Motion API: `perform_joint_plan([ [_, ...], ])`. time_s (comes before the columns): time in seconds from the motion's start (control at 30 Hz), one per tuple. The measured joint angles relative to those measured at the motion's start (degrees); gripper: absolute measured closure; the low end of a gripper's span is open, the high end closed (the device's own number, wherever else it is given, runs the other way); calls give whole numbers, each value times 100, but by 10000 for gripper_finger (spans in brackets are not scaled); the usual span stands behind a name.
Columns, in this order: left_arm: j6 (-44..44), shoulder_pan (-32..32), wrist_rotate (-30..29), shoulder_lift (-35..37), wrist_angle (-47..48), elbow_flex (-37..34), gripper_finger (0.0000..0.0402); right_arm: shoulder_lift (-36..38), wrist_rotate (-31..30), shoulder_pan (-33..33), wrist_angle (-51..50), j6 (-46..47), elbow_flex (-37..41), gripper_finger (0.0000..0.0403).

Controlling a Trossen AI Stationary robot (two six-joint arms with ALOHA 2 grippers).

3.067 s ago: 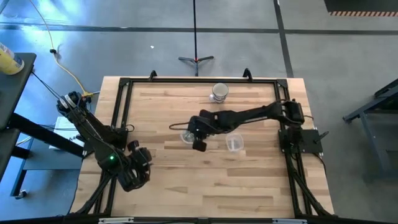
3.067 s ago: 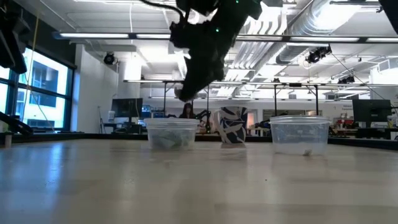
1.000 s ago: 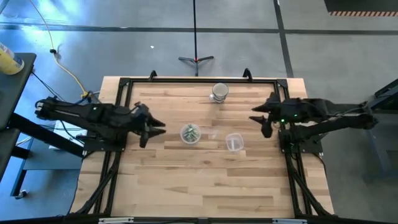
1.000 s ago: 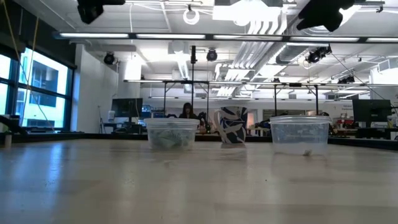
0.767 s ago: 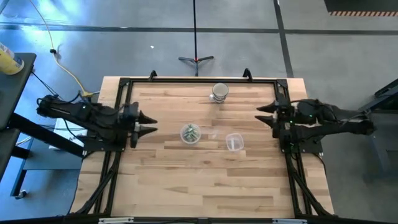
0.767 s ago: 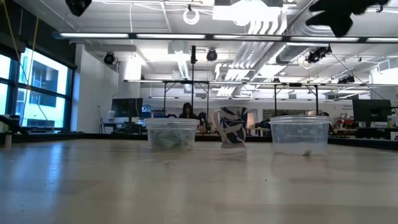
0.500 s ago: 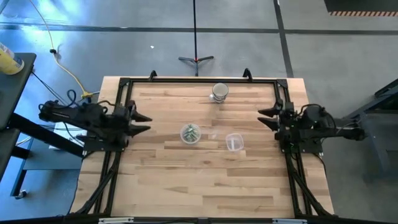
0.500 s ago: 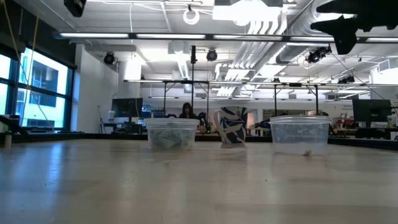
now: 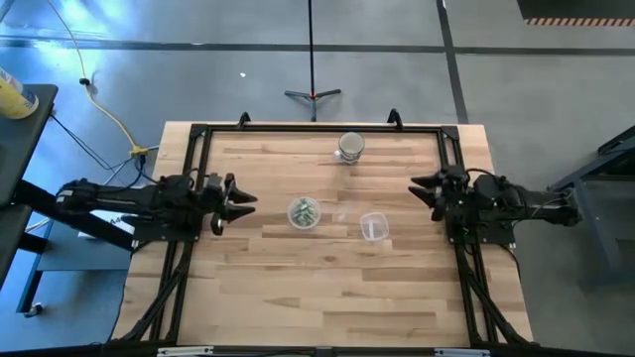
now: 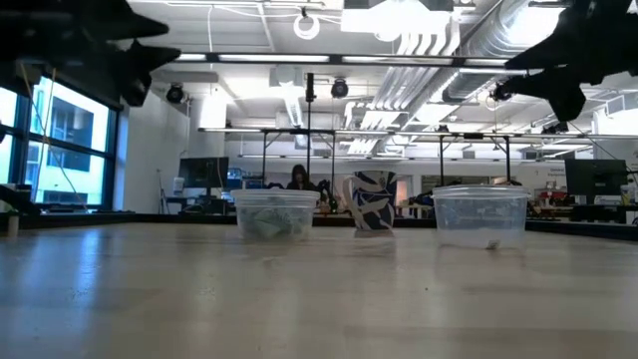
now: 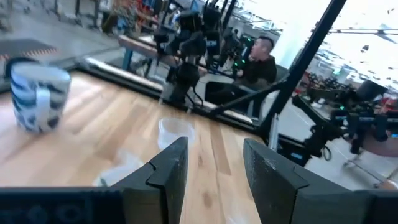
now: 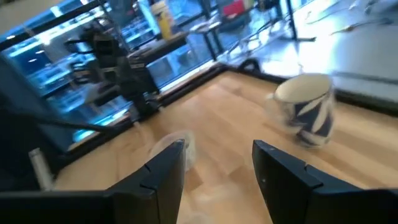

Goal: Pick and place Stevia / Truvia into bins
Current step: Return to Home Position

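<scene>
Overhead, the left gripper hangs at the left edge of the light wooden table and the right gripper at the right edge, both level with the middle of the frame and pointing inward. That fits arms parked clear of the work rather than reaching for anything. Between them, left of centre, the round shallow clear plastic cup holds the pale green sweetener packets. The other shallow clear plastic cup stands just right of centre with something pale inside that is too small to name. A blue-and-white patterned mug sits apart near the top edge, out of the way. From table height, the left cup shows a greenish heap at its bottom. The mug stands behind, the other cup to the right, and both grippers are high in the upper corners, well above the cups. In the left wrist view, the left gripper has its fingers spread with nothing between them, and a person sits beyond the table. In the right wrist view, the right gripper is likewise spread and empty, facing the mug. The sorting looks finished or nearly so.
</scene>
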State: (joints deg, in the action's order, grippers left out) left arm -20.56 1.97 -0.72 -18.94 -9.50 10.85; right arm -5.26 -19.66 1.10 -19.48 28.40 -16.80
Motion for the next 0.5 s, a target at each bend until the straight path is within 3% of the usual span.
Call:
perform_joint_plan([
  [0.23, -223, -208, 490, 314, 618, -220, 211, 63, 419, 2, -14, -397, -2, 224],
  [0.37, -234, -199, 10, 769, 1368, -220, 211, 326, 273, 0, -544, -382, 2, 226],
  [0.5, -247, -199, -473, 1330, 1640, -220, 211, 517, 258, 0, -53, -589, -7, 224],
])
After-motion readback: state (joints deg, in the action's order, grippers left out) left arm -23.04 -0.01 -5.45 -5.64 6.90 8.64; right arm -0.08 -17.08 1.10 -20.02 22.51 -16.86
